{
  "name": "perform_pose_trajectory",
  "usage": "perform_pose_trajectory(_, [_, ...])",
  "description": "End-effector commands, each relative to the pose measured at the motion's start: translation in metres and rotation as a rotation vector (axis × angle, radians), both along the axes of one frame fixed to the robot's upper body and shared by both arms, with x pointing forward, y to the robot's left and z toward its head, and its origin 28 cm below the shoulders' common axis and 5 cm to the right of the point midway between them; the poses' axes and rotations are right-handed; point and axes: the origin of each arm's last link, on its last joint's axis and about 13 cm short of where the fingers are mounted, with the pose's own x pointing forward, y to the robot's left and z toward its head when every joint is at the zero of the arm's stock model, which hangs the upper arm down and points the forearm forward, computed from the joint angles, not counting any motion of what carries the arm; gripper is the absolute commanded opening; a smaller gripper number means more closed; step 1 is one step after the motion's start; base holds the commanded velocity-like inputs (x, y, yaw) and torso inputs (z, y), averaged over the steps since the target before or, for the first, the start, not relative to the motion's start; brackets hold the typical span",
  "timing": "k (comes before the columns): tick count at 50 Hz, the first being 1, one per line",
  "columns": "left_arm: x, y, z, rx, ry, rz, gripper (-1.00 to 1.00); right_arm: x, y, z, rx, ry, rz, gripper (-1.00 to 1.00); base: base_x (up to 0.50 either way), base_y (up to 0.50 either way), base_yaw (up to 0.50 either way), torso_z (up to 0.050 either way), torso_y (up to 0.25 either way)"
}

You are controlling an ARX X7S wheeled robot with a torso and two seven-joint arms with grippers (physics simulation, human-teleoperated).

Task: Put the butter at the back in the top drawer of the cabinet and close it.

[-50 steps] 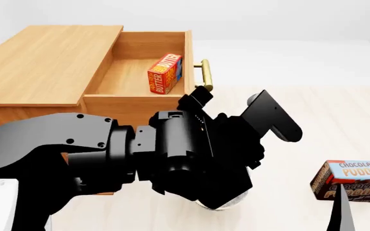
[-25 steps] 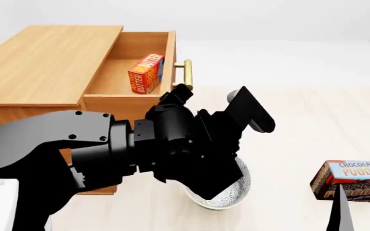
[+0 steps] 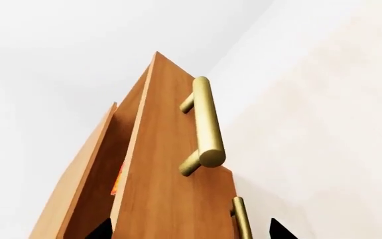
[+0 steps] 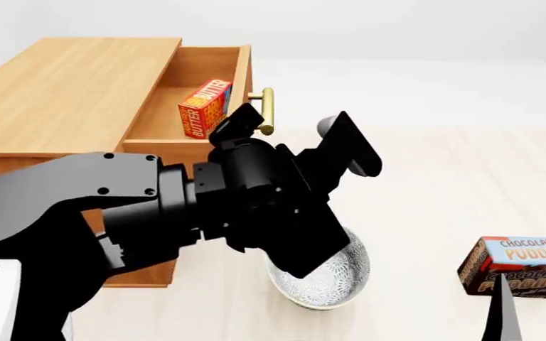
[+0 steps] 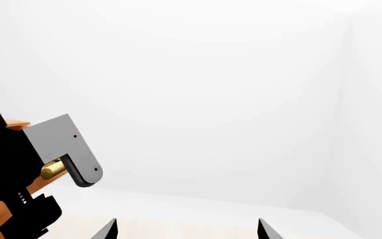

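Left gripper (image 4: 292,138) spread wide, empty, pressed near brass handle (image 4: 266,111); top drawer (image 4: 238,78) half-shut, butter (image 4: 204,108) inside. Risk judged: finger slipped off handle, drawer left ajar.

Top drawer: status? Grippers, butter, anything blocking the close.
Left gripper open, at the brass handle of the top drawer. Right gripper open, idle. Butter inside, drawer part open. Nothing seen blocking.

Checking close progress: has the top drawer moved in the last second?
Yes. The top drawer has slid inward: its front now sits closer to the cabinet top's front edge, carrying the butter with it.
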Motion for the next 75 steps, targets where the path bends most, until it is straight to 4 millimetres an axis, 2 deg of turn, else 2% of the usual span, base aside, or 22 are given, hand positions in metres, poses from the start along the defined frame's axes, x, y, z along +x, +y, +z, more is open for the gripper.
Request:
perform_pose_trajectory(1, [0.003, 0.003, -0.007, 0.022, 0.016, 0.022, 1.00, 0.000, 0.000, 0.000, 0.001, -0.002, -0.001, 1.00, 0.00, 0.00, 0.00, 0.000, 0.000])
perform_pose_trajectory(35, [0.012, 0.011, -0.022, 0.089, 0.066, 0.091, 1.00, 0.000, 0.000, 0.000, 0.006, -0.003, -0.004, 1.00, 0.00, 0.00, 0.00, 0.000, -0.002])
perform_pose_trajectory(75, [0.027, 0.027, -0.031, 0.244, -0.005, 0.213, 1.00, 0.001, 0.000, 0.001, 0.008, -0.003, -0.005, 1.00, 0.00, 0.00, 0.00, 0.000, -0.002])
